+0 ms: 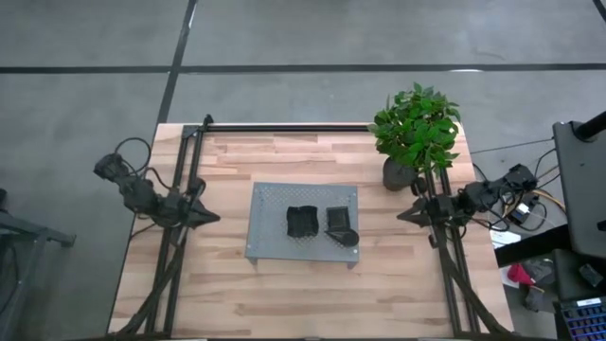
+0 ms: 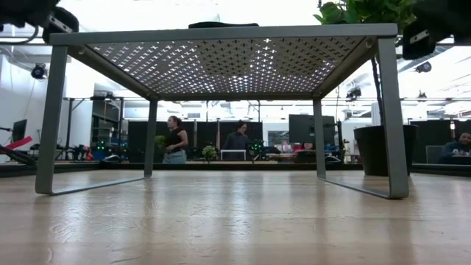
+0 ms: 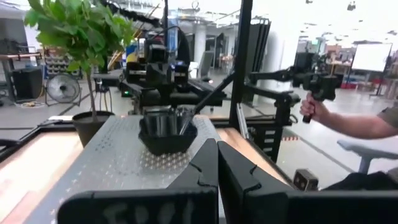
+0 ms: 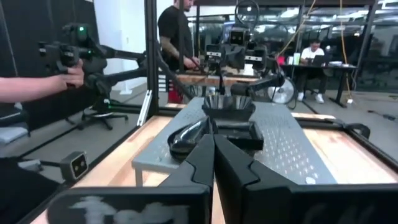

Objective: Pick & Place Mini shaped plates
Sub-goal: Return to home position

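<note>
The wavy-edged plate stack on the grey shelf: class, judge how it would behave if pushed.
The wavy-edged plate stack looks rigid and glossy, so probably slippery to grip. Loosely stacked, its top plates might slide off. The perforated shelf probably offers little friction.

Plates (image 1: 302, 222) atop tray (image 1: 270, 204), plant (image 1: 417, 128) right

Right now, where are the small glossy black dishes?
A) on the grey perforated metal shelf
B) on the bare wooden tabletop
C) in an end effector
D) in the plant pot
A: the small glossy black dishes sit on the grey perforated metal shelf; the left end effector and right end effector are shut at the sides.
</note>
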{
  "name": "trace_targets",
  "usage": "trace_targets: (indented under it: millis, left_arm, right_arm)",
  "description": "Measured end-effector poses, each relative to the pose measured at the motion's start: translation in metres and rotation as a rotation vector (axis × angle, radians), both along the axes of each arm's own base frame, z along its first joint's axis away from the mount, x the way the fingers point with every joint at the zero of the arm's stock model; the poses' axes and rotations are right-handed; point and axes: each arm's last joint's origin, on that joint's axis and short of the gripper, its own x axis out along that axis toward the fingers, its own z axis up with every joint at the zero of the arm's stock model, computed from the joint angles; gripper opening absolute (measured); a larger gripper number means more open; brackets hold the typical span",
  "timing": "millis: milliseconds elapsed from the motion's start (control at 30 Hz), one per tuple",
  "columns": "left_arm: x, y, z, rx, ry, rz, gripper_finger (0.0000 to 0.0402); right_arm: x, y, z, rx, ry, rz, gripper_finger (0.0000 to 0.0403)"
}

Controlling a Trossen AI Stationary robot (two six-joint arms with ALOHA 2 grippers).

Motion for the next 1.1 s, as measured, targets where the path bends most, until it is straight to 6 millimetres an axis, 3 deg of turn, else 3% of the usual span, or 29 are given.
trace_targets:
  millis: [233, 500, 867, 1100]
  left_arm:
    - [-0.004, 0.003, -0.021, 0.016, 0.008, 0.008, 0.0]
    - [-0.002, 0.003, -0.028, 0.022, 0.031, 0.025, 0.0]
    - [0.004, -0.001, -0.054, 0.075, 0.092, 0.035, 0.0]
    - [0.006, -0.003, -0.059, 0.084, 0.067, 0.047, 0.0]
  right_arm:
    - [-0.001, -0.001, -0.008, 0.01, 0.056, 0.001, 0.0008]
    - [-0.002, -0.003, -0.014, -0.037, 0.109, -0.08, 0.0008]
    - [0.002, -0.001, -0.043, -0.025, 0.234, -0.084, 0.0008]
    - [0.003, -0.001, -0.042, -0.031, 0.217, -0.072, 0.0008]
